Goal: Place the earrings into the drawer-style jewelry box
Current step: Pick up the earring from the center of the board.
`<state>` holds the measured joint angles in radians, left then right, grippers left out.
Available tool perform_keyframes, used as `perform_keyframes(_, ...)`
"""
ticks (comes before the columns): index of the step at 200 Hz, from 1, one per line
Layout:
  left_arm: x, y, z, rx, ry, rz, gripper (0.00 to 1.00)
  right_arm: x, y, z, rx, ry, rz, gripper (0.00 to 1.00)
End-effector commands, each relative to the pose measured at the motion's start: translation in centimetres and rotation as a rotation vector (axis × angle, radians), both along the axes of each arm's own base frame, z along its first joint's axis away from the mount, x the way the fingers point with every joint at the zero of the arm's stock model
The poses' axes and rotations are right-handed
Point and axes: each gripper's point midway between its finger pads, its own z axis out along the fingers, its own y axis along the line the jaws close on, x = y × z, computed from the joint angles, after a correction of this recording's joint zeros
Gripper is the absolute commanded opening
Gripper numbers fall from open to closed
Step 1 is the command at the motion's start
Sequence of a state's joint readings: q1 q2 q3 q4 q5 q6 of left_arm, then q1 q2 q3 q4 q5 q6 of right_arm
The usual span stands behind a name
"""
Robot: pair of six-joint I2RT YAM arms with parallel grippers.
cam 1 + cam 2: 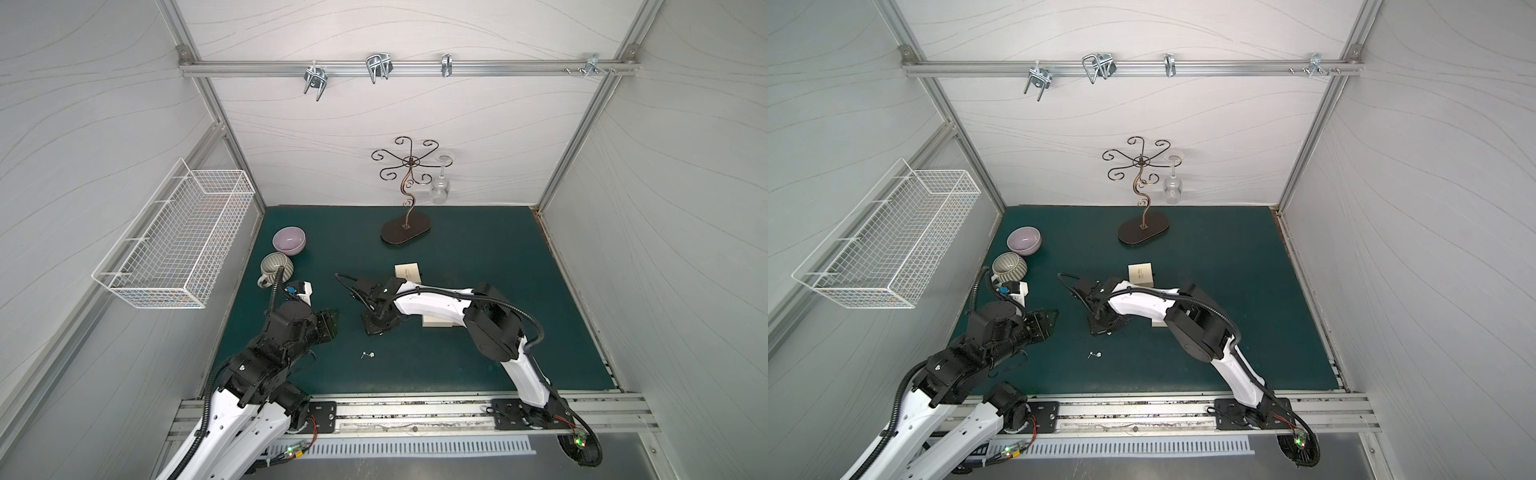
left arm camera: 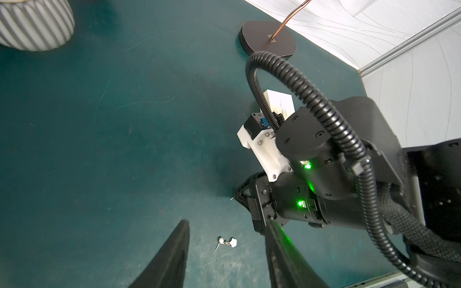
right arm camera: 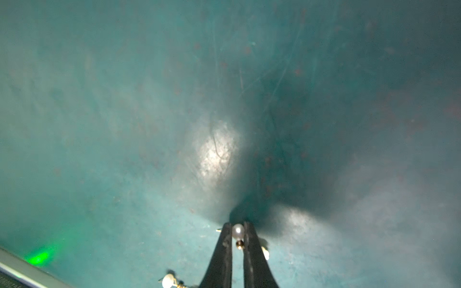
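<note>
Green mat [image 1: 478, 249], both top views: a loose earring [image 1: 367, 354] lies near the right gripper [image 1: 371, 329], with the box [image 1: 407, 270] beyond that gripper. Left wrist: left gripper [image 2: 227, 222] fingers spread, nothing held. Right wrist: right gripper fingers [image 3: 252, 249] clamp a pearl earring [image 3: 238, 230] down at the mat; a second earring [image 3: 169, 280] lies just beside them.

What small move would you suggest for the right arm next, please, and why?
Probably a gentle straight lift: the jaws of the right gripper look closed on the pearl earring at the mat, and another earring lies close by.
</note>
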<state>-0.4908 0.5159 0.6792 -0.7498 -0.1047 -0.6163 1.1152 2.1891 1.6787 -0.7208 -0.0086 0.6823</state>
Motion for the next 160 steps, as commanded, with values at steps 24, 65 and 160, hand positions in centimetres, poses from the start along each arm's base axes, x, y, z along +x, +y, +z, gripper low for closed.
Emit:
perform_keyframes(24,1.4,-2.1,-0.5,-0.062,-0.004,-0.050,0.53,0.8,-1.4,0.0,0.054,0.029,-0.009,0.10)
perform_keyframes(65,2.9,-5.7,-3.6,-0.129,0.061,-0.165,0.53,2.4,-3.9,0.1,0.076,0.038,-0.058,0.10)
perform_keyframes(160,6.4,-11.7,-8.8,-0.164,0.050,-0.397,0.52,4.1,-6.7,1.6,0.183,0.062,-0.104,0.09)
